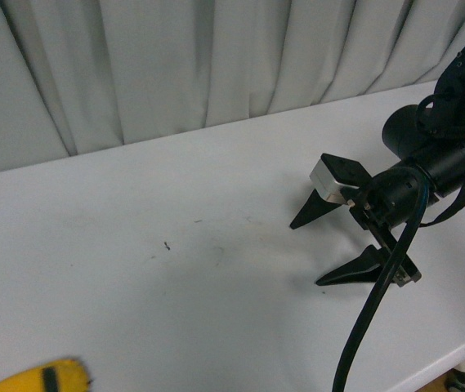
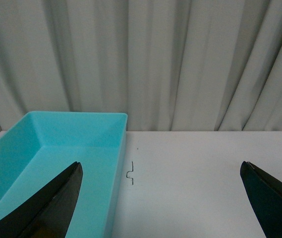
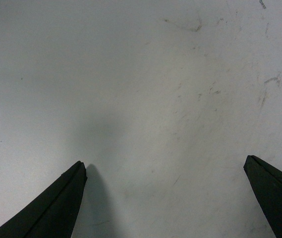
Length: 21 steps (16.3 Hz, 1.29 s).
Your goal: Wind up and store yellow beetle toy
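Note:
A blurred glossy yellow shape with a dark patch (image 1: 40, 377), cut off by the bottom left edge of the front view, looks like the yellow beetle toy; little of it shows. My right gripper (image 1: 306, 255) is open and empty, low over the white table at the right, far from the toy. In the right wrist view the right gripper (image 3: 164, 162) spans only bare table. My left gripper (image 2: 160, 166) is open and empty; one finger is over a teal bin (image 2: 41, 144), the other over the table. The left arm does not show in the front view.
The teal bin is empty and stands against a grey curtain (image 1: 216, 57) at the table's back edge. A small bent line is marked on the table beside the bin. The table's front right edge (image 1: 453, 351) is close to the right arm.

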Each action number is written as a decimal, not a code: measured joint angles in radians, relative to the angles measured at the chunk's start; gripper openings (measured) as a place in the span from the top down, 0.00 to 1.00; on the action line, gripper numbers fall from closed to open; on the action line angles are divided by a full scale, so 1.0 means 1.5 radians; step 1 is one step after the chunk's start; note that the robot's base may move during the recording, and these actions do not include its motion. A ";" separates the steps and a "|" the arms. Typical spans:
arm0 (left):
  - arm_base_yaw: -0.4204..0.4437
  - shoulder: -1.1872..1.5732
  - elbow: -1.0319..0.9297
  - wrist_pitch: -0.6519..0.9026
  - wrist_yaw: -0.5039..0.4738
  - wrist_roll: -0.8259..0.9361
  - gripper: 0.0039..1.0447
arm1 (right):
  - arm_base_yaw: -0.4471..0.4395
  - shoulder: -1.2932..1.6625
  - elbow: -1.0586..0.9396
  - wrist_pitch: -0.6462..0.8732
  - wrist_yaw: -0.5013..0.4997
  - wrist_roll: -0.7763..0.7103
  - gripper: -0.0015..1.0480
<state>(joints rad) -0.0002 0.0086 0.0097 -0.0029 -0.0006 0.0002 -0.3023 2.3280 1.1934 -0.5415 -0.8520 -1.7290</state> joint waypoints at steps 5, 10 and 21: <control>0.000 0.000 0.000 0.000 0.000 0.000 0.06 | 0.001 -0.012 -0.016 0.031 -0.008 0.022 0.06; 0.000 0.000 0.000 0.000 0.000 0.000 0.06 | 0.001 -0.063 -0.063 0.079 -0.005 0.012 0.06; 0.000 0.000 0.000 0.000 0.000 0.000 0.06 | 0.004 -0.563 -0.246 0.439 -0.022 0.165 0.16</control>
<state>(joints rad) -0.0006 0.0086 0.0097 -0.0029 -0.0010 0.0002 -0.2966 1.4834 0.8242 0.1165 -0.8856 -1.4822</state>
